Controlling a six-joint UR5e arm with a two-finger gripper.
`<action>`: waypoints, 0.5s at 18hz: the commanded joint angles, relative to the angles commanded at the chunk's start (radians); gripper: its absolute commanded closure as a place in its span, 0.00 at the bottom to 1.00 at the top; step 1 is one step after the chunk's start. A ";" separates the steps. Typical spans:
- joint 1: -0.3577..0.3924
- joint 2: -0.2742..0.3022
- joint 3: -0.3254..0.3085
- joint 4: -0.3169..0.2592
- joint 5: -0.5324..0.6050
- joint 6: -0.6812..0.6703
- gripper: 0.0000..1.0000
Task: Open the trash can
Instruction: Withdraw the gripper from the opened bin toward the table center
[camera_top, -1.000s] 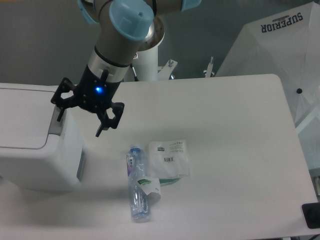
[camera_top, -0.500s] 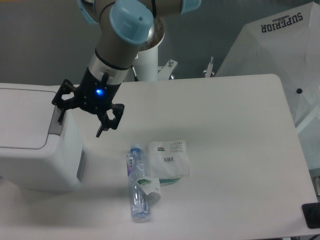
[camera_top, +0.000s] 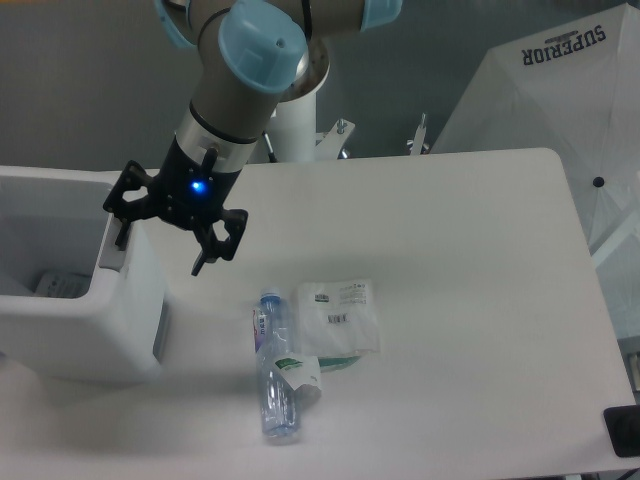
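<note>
The white trash can (camera_top: 110, 340) stands at the table's left edge. Its lid is out of sight and the inside shows, with a pale item (camera_top: 58, 285) lying in it. The grey push-button strip (camera_top: 113, 250) runs along its right rim, and a grey panel (camera_top: 162, 325) is on its side. My gripper (camera_top: 160, 250) hangs over that right rim, open and empty. Its left finger (camera_top: 122, 232) is at the button strip, and its right finger (camera_top: 203, 258) hangs off the bin's side above the table.
A clear plastic bottle (camera_top: 275, 375) lies on the table to the right of the bin. A clear plastic bag (camera_top: 340, 318) with a label lies beside it. A white umbrella-like cover (camera_top: 560, 110) stands at the back right. A dark object (camera_top: 625, 430) sits at the lower right edge.
The trash can's flat lid has gone from shut to open, so the inside now shows. The gripper has barely moved at the button strip.
</note>
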 joint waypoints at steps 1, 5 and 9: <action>0.002 0.002 0.003 0.000 0.000 -0.002 0.00; 0.023 0.009 0.022 -0.005 0.000 -0.002 0.00; 0.130 0.014 0.023 -0.002 0.000 0.006 0.00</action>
